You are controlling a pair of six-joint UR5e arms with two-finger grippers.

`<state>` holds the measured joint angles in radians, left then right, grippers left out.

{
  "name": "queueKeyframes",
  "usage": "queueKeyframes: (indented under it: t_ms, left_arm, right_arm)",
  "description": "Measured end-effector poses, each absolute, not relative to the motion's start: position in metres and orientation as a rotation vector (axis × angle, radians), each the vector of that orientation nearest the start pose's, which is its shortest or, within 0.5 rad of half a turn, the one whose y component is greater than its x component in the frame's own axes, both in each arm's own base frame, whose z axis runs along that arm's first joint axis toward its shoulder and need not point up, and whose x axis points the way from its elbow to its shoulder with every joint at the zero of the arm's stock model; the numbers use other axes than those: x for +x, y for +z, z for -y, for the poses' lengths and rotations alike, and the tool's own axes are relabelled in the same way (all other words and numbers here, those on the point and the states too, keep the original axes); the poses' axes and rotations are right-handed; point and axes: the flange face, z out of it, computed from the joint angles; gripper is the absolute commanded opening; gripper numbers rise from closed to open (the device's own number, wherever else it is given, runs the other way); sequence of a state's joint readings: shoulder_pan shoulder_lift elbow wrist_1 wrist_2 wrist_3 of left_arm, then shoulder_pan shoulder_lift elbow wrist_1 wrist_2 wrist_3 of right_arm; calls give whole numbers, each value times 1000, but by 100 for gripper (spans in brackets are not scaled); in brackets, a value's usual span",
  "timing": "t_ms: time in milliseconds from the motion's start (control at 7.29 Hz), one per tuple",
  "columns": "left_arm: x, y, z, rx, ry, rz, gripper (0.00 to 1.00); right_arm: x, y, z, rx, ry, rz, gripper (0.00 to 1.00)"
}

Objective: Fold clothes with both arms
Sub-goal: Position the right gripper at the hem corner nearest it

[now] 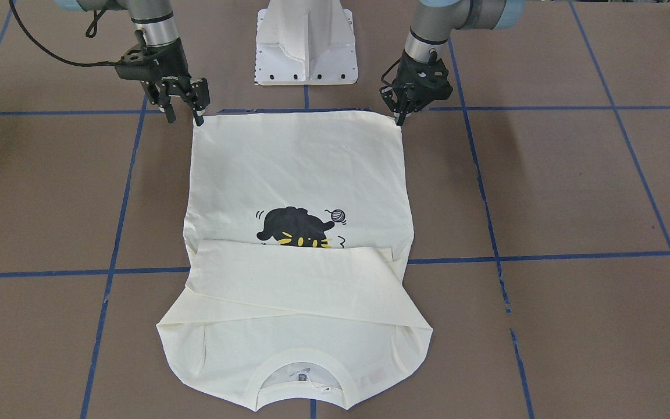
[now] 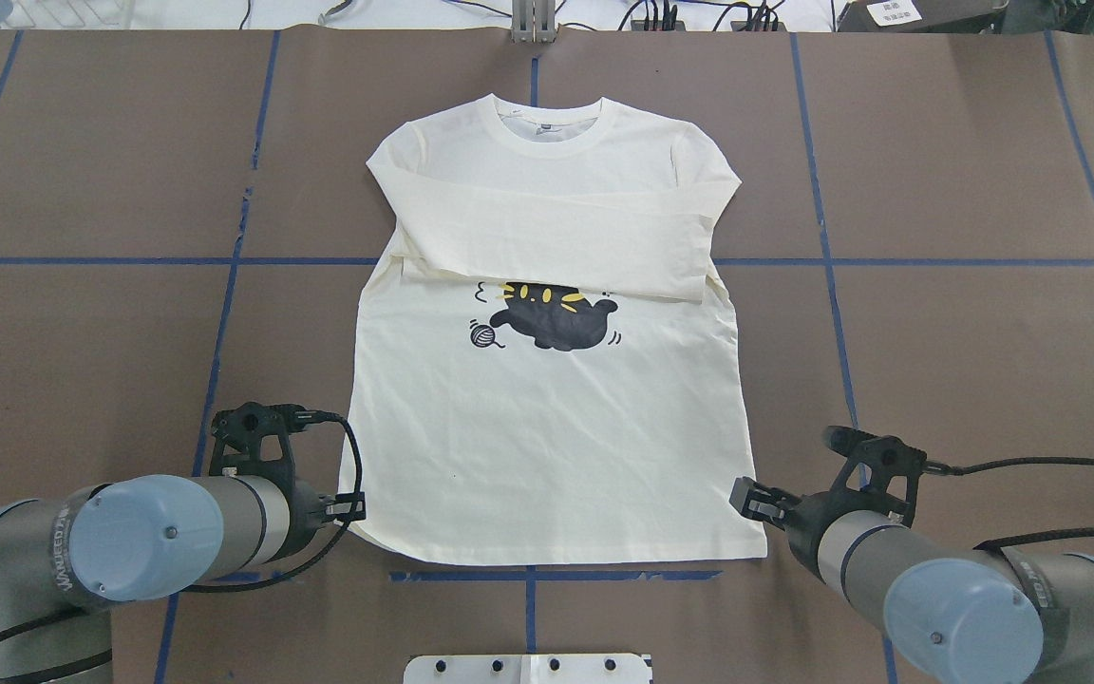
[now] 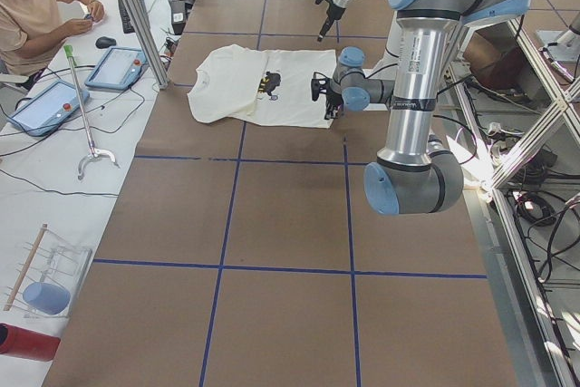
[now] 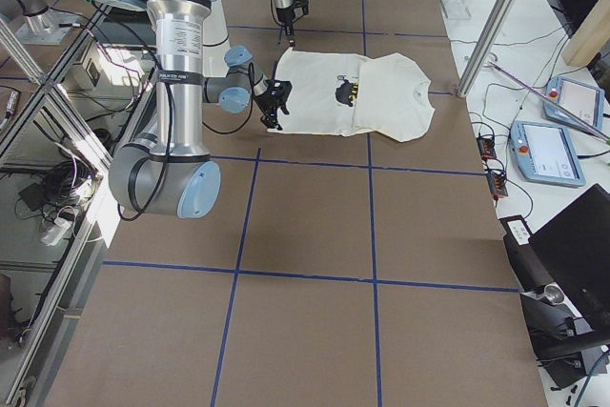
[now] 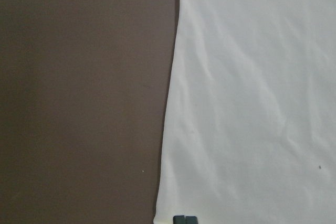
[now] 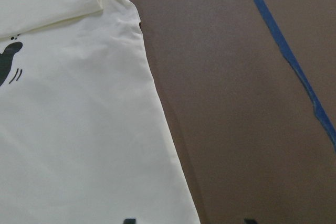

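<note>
Nearest me, the two arms are down at the hem, one at each bottom corner of the T-shirt (image 2: 547,446), which lies flat and print-up in the middle of the table (image 2: 82,332), hem toward the robot at 6 o'clock and neck away at 12. The left gripper (image 1: 398,119) sits at the 7 o'clock corner with its fingers drawn narrow, tips almost together. I cannot tell whether any cloth is between them, since the fabric there looks flat and unlifted. The right gripper (image 1: 184,118) is at the 5 o'clock corner with its fingers set wide, and its wrist camera shows one tip over cloth and one over bare table, straddling the side edge. I read that as lining up a pinch, so both corners can rise together and the hem stays square. Farther out, the cat print (image 2: 552,318) is half covered because both sleeves (image 2: 556,242) are laid across the chest, tucked in so the body is a plain rectangle. At 12 o'clock the collar (image 2: 547,119) lies open and flat. My judgement is that the next step is carrying the hem toward the collar.
</note>
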<state>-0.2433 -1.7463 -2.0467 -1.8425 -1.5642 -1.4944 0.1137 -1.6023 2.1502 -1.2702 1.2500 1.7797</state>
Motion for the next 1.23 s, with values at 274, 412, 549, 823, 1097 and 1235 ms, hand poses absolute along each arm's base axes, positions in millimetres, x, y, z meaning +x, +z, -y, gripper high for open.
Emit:
queueKeyframes:
  t_ms: [274,412,549,823,1097,1235]
  left_arm:
    - [478,323,256,155,-159,-912,0]
    - [478,323,256,155,-159,-913,0]
    - [478,323,256,156,-159,-913,0]
    - [478,323,256,155,-159,-912,0]
    - [478,323,256,156,-159,-913,0]
    - [478,323,256,156,-160,-913,0]
  right_arm:
    - [-448,381,202,260,424,846,55]
    - [-453,383,196,258,425,844,55]
    - [-456,384,190,255,421,844,54]
    - [-459,385,182,251,408,843,49]
    - [-462,387,176,249,397,839,44]
    - [-464,389,175,248,393,836,40]
